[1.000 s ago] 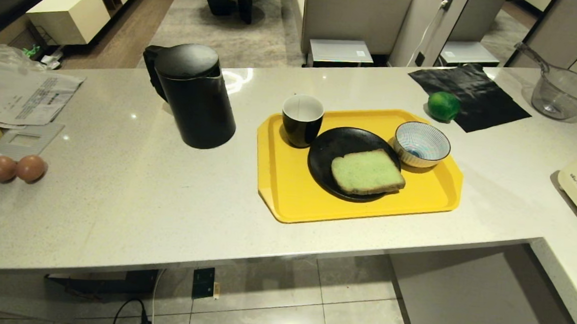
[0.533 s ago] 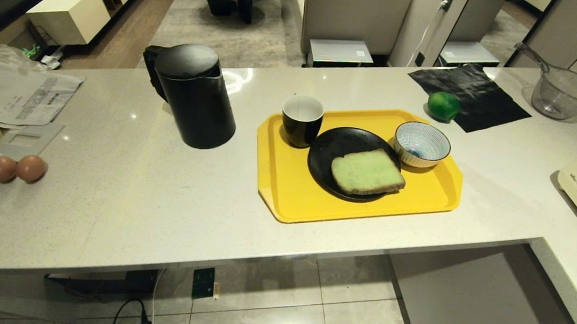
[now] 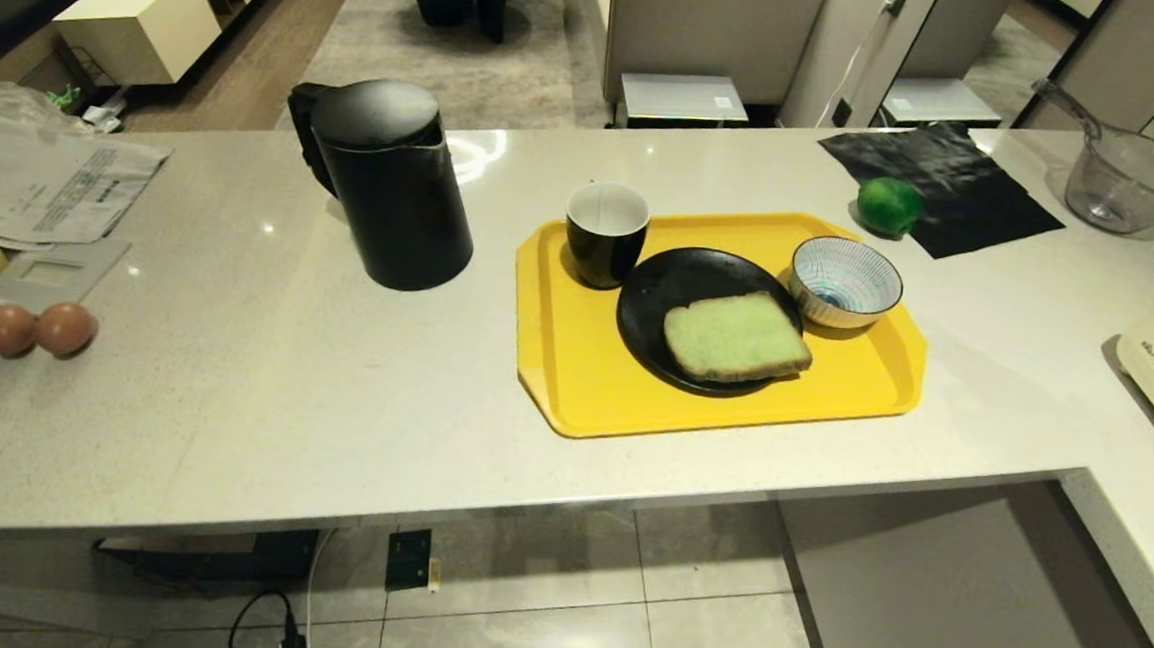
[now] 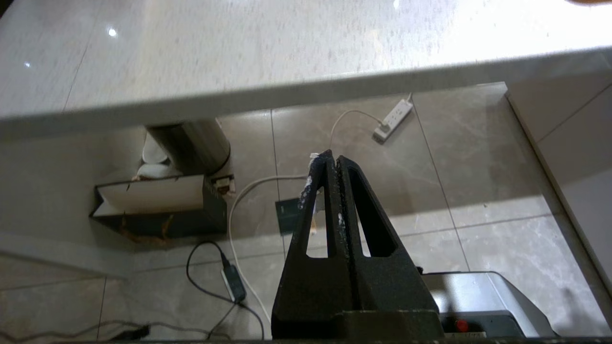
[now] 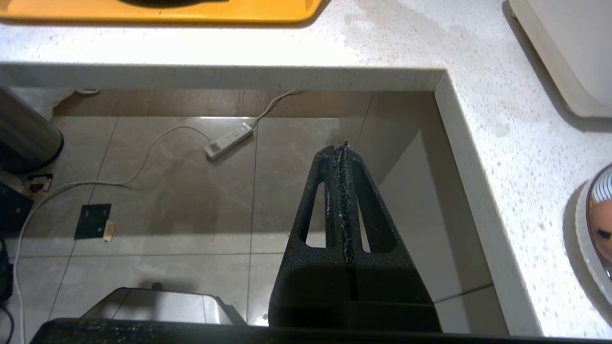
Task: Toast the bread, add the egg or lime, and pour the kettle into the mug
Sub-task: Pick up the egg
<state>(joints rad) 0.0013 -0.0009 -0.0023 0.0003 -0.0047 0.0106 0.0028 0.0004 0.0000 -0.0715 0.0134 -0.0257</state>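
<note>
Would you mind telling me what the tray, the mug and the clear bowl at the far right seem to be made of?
The yellow tray looks like moulded plastic: uniform colour, soft sheen, rounded rim. The mug seems glazed ceramic, glossy black outside and white inside. The clear bowl is see-through with a handle; glass or clear plastic, I cannot tell which.

A yellow tray (image 3: 573,384) lies on the pale, finely speckled table (image 3: 232,393). On the tray, the bread (image 3: 735,336) shows a pale green face and tan-brown crust against a black plate (image 3: 659,294); the mug (image 3: 605,234) is glossy black outside, white inside; the bowl (image 3: 845,282) carries fine blue-and-white stripes. Left of the tray stands the matte black kettle (image 3: 390,184); beyond it lies the dark green lime (image 3: 888,205), beside a black sheet (image 3: 946,181). Far left, two light-brown eggs (image 3: 38,328).
</note>
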